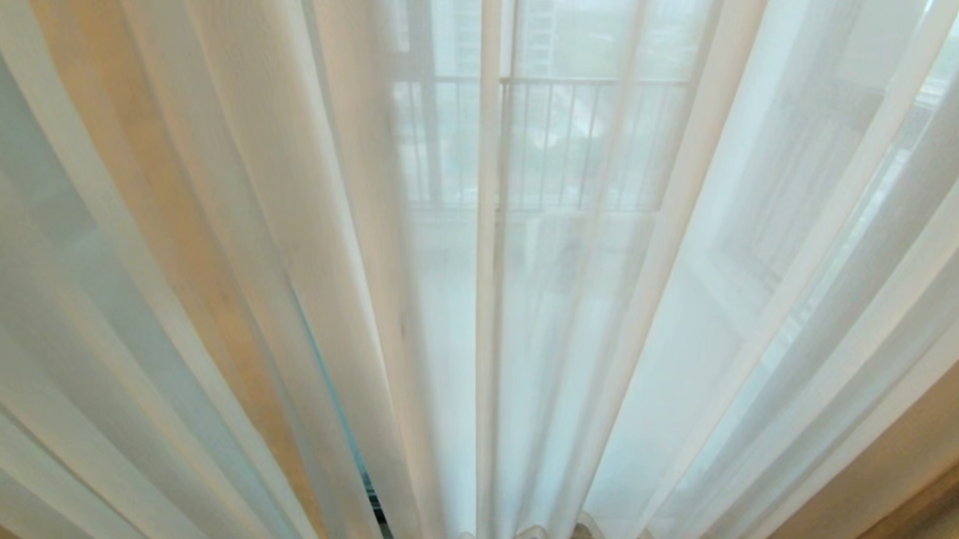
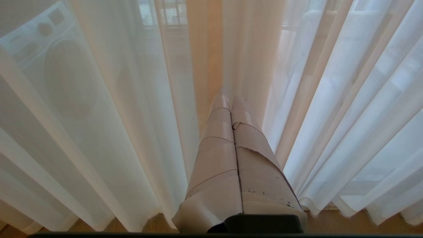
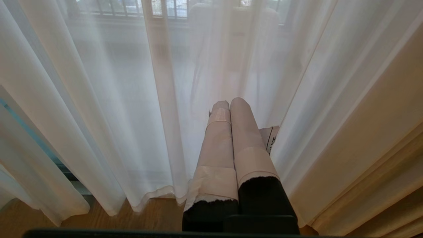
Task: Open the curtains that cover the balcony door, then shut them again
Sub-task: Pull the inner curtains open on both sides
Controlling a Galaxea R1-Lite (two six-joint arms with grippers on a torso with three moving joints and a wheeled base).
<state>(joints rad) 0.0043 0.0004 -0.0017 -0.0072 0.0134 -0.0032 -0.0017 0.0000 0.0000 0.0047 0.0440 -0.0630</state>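
Observation:
The sheer white curtains (image 1: 590,305) hang drawn together across the whole head view, their two panels meeting near the middle with wavy hems at the floor. Behind them the balcony door is mostly hidden; only a dark sliver of its frame (image 1: 374,505) shows low down. Neither arm is in the head view. My left gripper (image 2: 231,95), fingers wrapped in beige tape, is shut and empty, pointing at the curtains (image 2: 347,115) with its tips close to the folds. My right gripper (image 3: 230,103) is also shut and empty, pointing at the curtains (image 3: 125,109) low near the hem.
A thicker beige drape (image 3: 373,148) hangs at the right edge, also visible in the head view (image 1: 910,492). A washing machine (image 2: 59,76) and a balcony railing (image 1: 589,86) show dimly through the fabric. Wooden floor (image 3: 155,215) lies under the hems.

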